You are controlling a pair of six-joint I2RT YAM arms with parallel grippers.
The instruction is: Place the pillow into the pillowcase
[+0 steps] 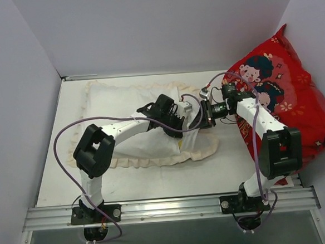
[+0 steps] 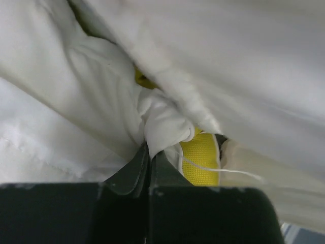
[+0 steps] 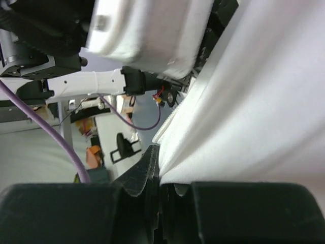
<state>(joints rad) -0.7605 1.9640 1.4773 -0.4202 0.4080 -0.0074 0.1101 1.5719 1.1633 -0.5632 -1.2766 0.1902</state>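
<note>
left fingers [image 2: 133, 175] pinched shut on a white fold touching the yellow strip [image 2: 200, 160] — the pillow [image 2: 162, 127] end, probably. right fingers [image 3: 142, 175] shut on the pillowcase [image 1: 200, 148] hem just beside. pillow's long axis runs leftward across the bench [image 1: 155, 181] — away from both.

My left arm [image 1: 126, 127]: white links, chunky black joints.
My right arm [image 1: 257, 115]: the same white and black.
My cables [image 1: 56, 146]: purple, one looping along each arm.
My bases [image 1: 95, 214]: black blocks.
My left fingers [image 2: 133, 173]: dark, matte, flat-faced.
My right fingers [image 3: 144, 170]: dark and matte too.
</note>
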